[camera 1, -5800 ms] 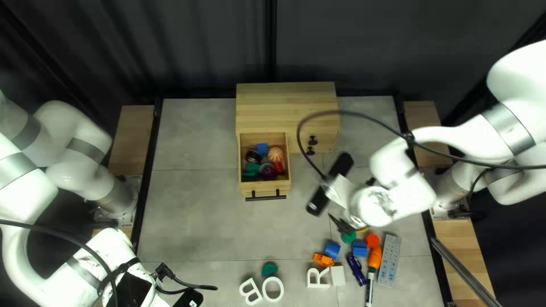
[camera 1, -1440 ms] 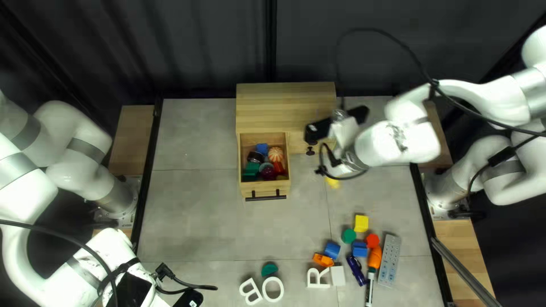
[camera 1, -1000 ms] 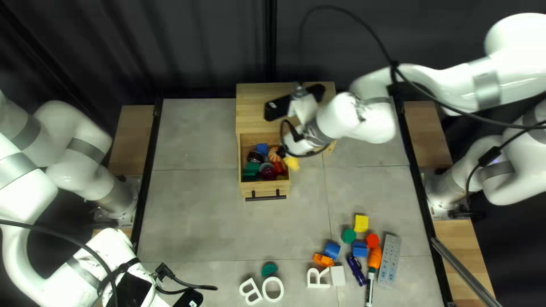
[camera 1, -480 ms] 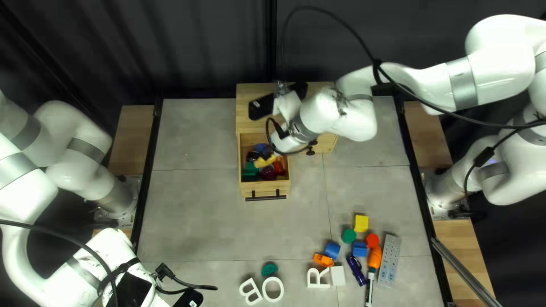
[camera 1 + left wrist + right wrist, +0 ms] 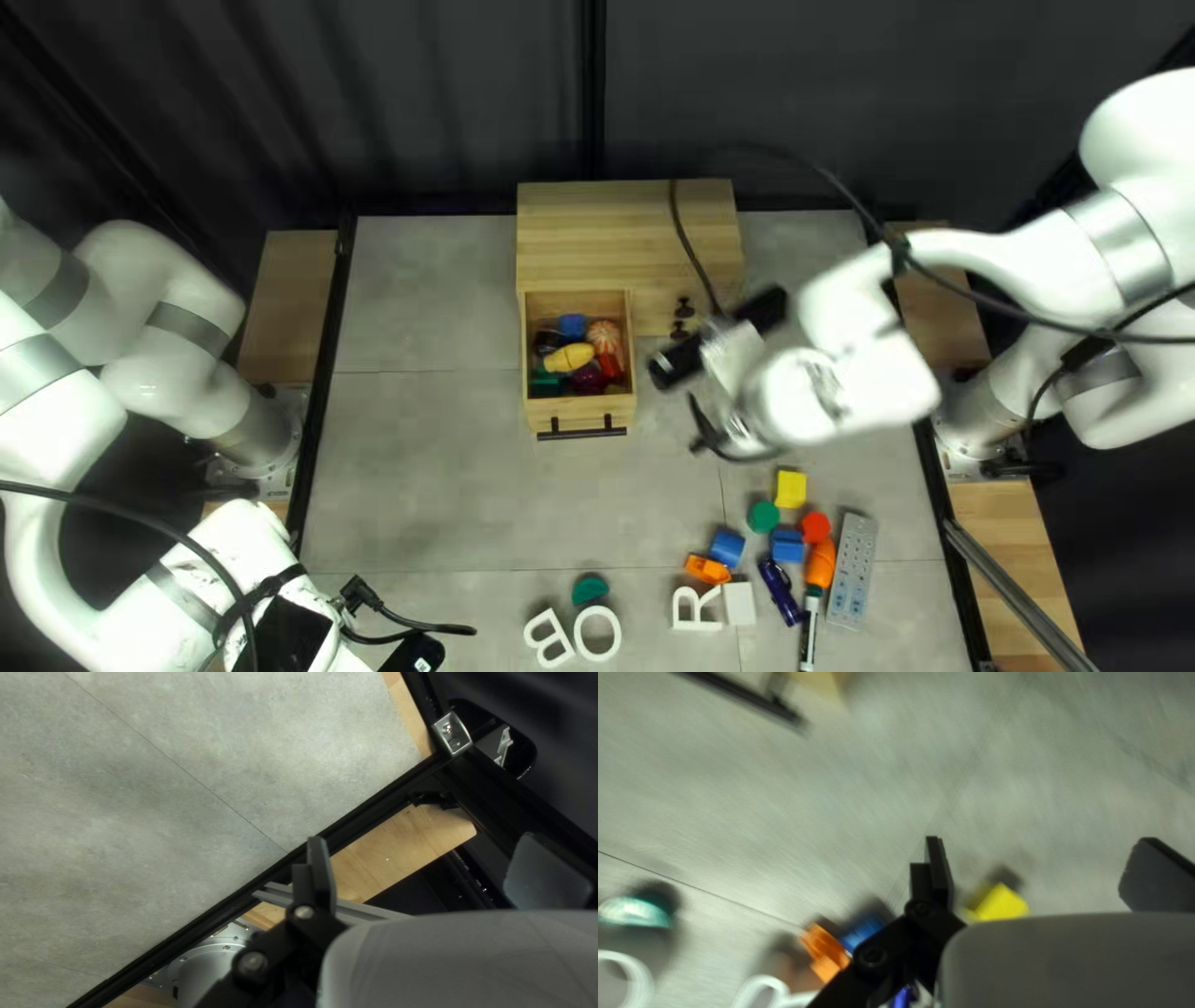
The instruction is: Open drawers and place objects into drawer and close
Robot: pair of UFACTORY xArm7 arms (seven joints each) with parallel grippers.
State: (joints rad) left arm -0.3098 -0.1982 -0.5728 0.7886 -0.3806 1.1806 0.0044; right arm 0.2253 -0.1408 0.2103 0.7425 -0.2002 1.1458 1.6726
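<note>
My right arm reaches in from the right edge and bends down at the wrist, its claw (image 5: 705, 438) beside and nearer the table's near edge than the cabinet (image 5: 623, 230). My left arm folds down along the left edge, its claw (image 5: 359, 595) low at the near-left corner of the top left view. The left claw (image 5: 430, 865) is released, its fingers spread wide with nothing gripped. The right claw (image 5: 1036, 865) is released too, its fingers well apart and gripping nothing.

Edges: a black rail (image 5: 328, 386) runs along the left side of the table (image 5: 423, 461), and another (image 5: 949, 548) along the right. In the left wrist view the near finger overlaps the rail, a wooden board beyond it. Grey tabletop stretches between the left rail and the open drawer (image 5: 580, 412), which juts from the cabinet toward the near edge, black handle (image 5: 581, 428) in front. Right of it, the cabinet face carries two black knobs (image 5: 685, 308).

The drawer holds a yellow piece (image 5: 569, 359), a striped orange ball (image 5: 604, 335) and blue, red and green pieces. At the lower right sit a yellow cube (image 5: 791, 488), green disc (image 5: 763, 517), orange-handled tool (image 5: 820, 564) and grey strip (image 5: 853, 570).

Readable lettering: cut-out white letters B (image 5: 548, 637), O (image 5: 598, 634) and R (image 5: 696, 609) near the near edge, the R just beside a white block (image 5: 740, 604).
</note>
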